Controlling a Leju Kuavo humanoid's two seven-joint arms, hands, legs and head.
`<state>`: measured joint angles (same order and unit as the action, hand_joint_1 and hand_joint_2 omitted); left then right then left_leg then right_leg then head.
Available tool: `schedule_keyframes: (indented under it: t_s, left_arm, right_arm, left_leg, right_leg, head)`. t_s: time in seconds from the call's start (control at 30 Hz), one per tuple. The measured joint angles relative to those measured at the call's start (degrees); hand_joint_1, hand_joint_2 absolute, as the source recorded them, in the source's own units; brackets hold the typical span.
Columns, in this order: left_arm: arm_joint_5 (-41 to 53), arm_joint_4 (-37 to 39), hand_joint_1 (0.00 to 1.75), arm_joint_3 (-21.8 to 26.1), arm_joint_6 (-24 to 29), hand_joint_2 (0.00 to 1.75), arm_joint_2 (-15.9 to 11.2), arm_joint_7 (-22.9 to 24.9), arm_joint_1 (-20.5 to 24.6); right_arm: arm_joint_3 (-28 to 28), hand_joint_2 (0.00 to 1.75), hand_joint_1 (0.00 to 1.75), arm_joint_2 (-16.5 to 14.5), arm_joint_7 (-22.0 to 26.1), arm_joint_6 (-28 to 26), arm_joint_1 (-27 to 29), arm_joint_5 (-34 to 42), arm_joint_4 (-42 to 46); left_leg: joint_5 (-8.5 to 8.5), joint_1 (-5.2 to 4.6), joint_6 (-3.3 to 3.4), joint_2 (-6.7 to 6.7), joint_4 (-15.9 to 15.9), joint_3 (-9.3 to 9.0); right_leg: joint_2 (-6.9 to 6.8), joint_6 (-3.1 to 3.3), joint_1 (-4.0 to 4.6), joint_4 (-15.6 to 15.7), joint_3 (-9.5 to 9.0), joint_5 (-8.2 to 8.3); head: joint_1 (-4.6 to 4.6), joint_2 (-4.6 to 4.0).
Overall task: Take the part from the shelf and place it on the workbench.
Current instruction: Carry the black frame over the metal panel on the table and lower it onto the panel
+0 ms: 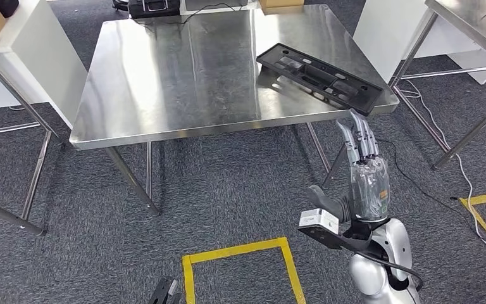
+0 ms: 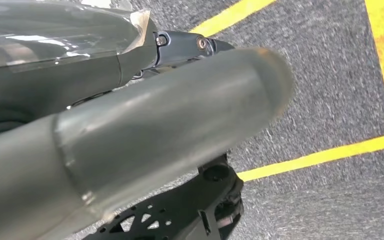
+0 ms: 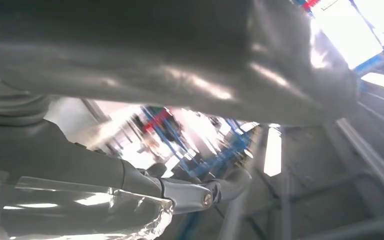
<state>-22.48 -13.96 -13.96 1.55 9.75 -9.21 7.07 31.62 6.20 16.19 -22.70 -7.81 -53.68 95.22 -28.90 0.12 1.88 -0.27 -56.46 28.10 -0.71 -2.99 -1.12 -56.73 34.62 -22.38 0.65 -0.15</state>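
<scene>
Workshop or lab, steel workbench (image 1: 164, 95), yellow floor tape (image 1: 240, 253), grey carpet (image 1: 228, 190)

Readable text: none in any view.
Right hand (image 1: 368, 180): a small orange and green patch sits on its cover, possibly a sticker; too small to read.
Part (image 1: 319, 76): black, lying at the worktop's (image 1: 164, 82) near right corner; no lettering can be made out.
Floor tape (image 1: 240, 253): plain yellow lines, no writing.
</scene>
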Motion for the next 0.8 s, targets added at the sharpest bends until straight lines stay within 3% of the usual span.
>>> schedule_keyframes:
  t_s: [0.03, 0.1, 0.17, 0.2, 0.23, 0.27, 0.33, 0.37, 0.43, 0.5, 0.53, 0.57, 0.6, 0.67, 0.7, 0.73, 0.77, 0.8]
  left_arm:
    - [-0.11, 0.01, 0.0, -0.01, -0.02, 0.0, -0.01, -0.02, -0.01]
    - [-0.37, 0.02, 0.0, -0.01, -0.03, 0.0, 0.01, -0.08, -0.02]
    - [-0.48, 0.02, 0.0, -0.01, -0.04, 0.0, -0.01, -0.1, -0.1]
    - [-0.52, 0.03, 0.0, -0.01, -0.03, 0.0, -0.02, -0.1, -0.17]
    - [-0.59, 0.04, 0.0, -0.01, -0.03, 0.0, -0.05, -0.1, -0.2]
    - [-0.72, 0.05, 0.0, -0.01, -0.01, 0.0, -0.08, -0.1, -0.22]
    - [-1.07, 0.06, 0.0, -0.01, 0.14, 0.0, -0.07, -0.1, -0.25]
    - [-1.28, 0.07, 0.0, -0.01, 0.27, 0.0, -0.03, -0.11, -0.28]
    - [-1.59, 0.1, 0.0, 0.01, 0.67, 0.0, 0.08, -0.12, -0.48]
    - [-1.7, 0.22, 0.0, 0.01, 0.96, 0.0, 0.15, -0.07, -0.92]
    - [-1.72, 0.31, 0.0, 0.01, 0.99, 0.0, 0.14, 0.06, -1.15]
    - [-1.75, 0.41, 0.0, 0.0, 0.96, 0.0, 0.12, 0.21, -1.34]
    - [-1.82, 0.5, 0.0, -0.01, 0.91, 0.0, 0.03, 0.37, -1.39]
    - [-2.03, 0.52, 0.0, -0.01, 0.75, 0.0, -0.26, 0.62, -1.31]
    - [-2.1, 0.52, 0.0, -0.01, 0.7, 0.0, -0.47, 0.7, -1.26]
    - [-2.14, 0.53, 0.0, -0.01, 0.64, 0.0, -0.65, 0.8, -1.27]
    - [-2.16, 0.54, 0.0, -0.01, 0.57, 0.0, -0.8, 0.86, -1.31]
    - [-2.17, 0.55, 0.0, -0.02, 0.49, 0.0, -0.93, 0.91, -1.32]
  right_arm:
    - [-0.69, 0.0, 0.0, -0.01, 0.03, -0.42, 0.87, 1.33, -0.81]
    - [-2.47, 0.0, 0.0, -0.05, 0.45, -1.3, 2.65, 3.66, -2.9]
    - [-4.23, 0.0, 0.0, -0.13, 1.12, -1.97, 4.12, 4.93, -4.98]
    - [-4.95, 0.0, 0.0, -0.15, 1.14, -2.16, 4.71, 5.34, -5.9]
    - [-5.6, 0.0, 0.0, -0.21, 0.87, -2.25, 5.23, 5.76, -6.78]
    - [-6.31, 0.0, 0.0, -0.35, 0.36, -2.35, 5.75, 6.32, -7.71]
    - [-8.2, 0.0, 0.0, -0.77, -0.01, -3.79, 6.4, 8.65, -10.94]
    - [-9.61, 0.0, 0.0, -1.12, 0.63, -5.39, 6.55, 10.72, -13.7]
    - [-13.54, 0.0, 0.0, -2.01, 4.0, -10.16, 6.4, 16.35, -22.16]
    - [-18.43, 0.0, 0.0, -2.95, 8.44, -14.24, 5.49, 21.38, -33.1]
    - [-21.14, 0.0, 0.0, -3.37, 10.23, -15.43, 4.76, 23.25, -39.07]
    - [-23.86, 0.0, 0.0, -3.79, 11.25, -15.98, 4.13, 24.71, -44.75]
    - [-26.51, 0.0, 0.0, -4.21, 10.98, -15.94, 3.6, 25.67, -50.2]
    - [-30.5, 0.0, 0.0, -4.84, 7.61, -14.75, 3.2, 26.34, -59.11]
    - [-31.94, 0.0, 0.0, -5.12, 5.61, -13.95, 3.13, 26.36, -62.96]
    - [-33.04, 0.0, 0.0, -5.4, 3.73, -13.09, 3.13, 26.37, -66.16]
    - [-33.91, 0.0, 0.0, -5.7, 1.94, -12.17, 3.21, 26.37, -68.76]
    - [-34.63, 0.0, 0.0, -6.01, 0.0, -11.22, 3.32, 26.36, -71.04]
  left_leg:
    - [0.6, -0.03, 0.71, 0.07, 0.22, 0.47]
    - [2.06, 0.05, 1.93, 0.25, 0.64, 1.85]
    - [3.4, -0.12, 2.3, 0.29, 0.59, 3.45]
    - [4.09, -0.2, 2.32, 0.35, 0.54, 4.29]
    - [4.76, -0.24, 2.28, 0.41, 0.48, 5.14]
    - [5.43, -0.27, 2.2, 0.45, 0.41, 6.05]
    - [6.64, -0.33, 1.86, 0.44, 0.23, 7.56]
    - [7.17, -0.42, 1.61, 0.36, 0.08, 8.12]
    - [8.26, -0.59, 1.05, 0.18, -0.09, 8.75]
    - [9.15, -0.52, 0.43, 0.1, -0.05, 9.09]
    - [8.64, -0.39, 0.1, 0.08, -0.36, 9.4]
    - [6.98, -0.25, -0.29, 0.08, -1.44, 9.88]
    - [4.2, -0.09, -0.67, 0.07, -3.7, 10.6]
    - [-2.18, 0.17, -1.37, 0.11, -10.96, 12.11]
    - [-3.83, 0.28, -1.63, 0.11, -14.46, 12.46]
    - [-3.99, 0.37, -1.77, 0.12, -16.57, 12.16]
    - [-2.96, 0.44, -1.8, 0.12, -16.73, 10.95]
    - [-1.46, 0.5, -1.71, 0.11, -14.91, 8.78]
  right_leg:
    - [0.04, -0.1, -0.02, -0.55, 0.46, -0.58]
    - [0.23, 0.45, -0.01, -4.73, 2.3, -4.47]
    - [0.4, 0.97, 0.01, -12.3, 4.63, -9.37]
    - [0.43, 0.78, 0.0, -15.52, 5.25, -10.54]
    - [0.44, 0.34, 0.0, -17.21, 5.04, -10.58]
    - [0.44, -0.23, -0.01, -16.7, 3.68, -9.67]
    - [0.43, -0.94, -0.01, -9.92, -1.98, -7.56]
    - [0.44, -0.89, 0.15, -5.08, -5.37, -7.34]
    - [0.48, -0.23, 0.37, 1.25, -9.01, -8.06]
    - [0.48, 0.68, 0.27, 2.27, -8.75, -7.93]
    - [0.41, 1.23, 0.12, 2.26, -8.36, -7.44]
    - [0.29, 1.88, -0.07, 2.28, -7.85, -6.83]
    - [0.11, 2.43, -0.27, 2.31, -7.24, -6.11]
    - [-0.17, 2.95, -0.18, 2.22, -5.8, -4.7]
    - [-0.23, 2.91, -0.15, 2.12, -4.99, -4.04]
    - [-0.25, 2.82, -0.14, 1.96, -4.12, -3.45]
    - [-0.25, 2.67, -0.15, 1.73, -3.26, -2.97]
    - [-0.23, 2.49, -0.16, 1.41, -2.41, -2.54]
  head:
    - [-0.02, 0.0]
    - [-0.17, 0.0]
    - [-0.34, 0.0]
    - [-0.37, 0.0]
    - [-0.38, 0.0]
    - [-0.41, 0.0]
    - [-0.42, 0.01]
    - [-0.45, 0.01]
    - [-0.43, 0.0]
    - [-0.43, 0.0]
    - [-0.45, 0.0]
    - [-0.37, 0.0]
    - [-0.31, 0.0]
    - [-0.15, 0.0]
    - [-0.14, 0.0]
    - [-0.11, 0.0]
    - [-0.11, 0.0]
    - [-0.09, 0.0]
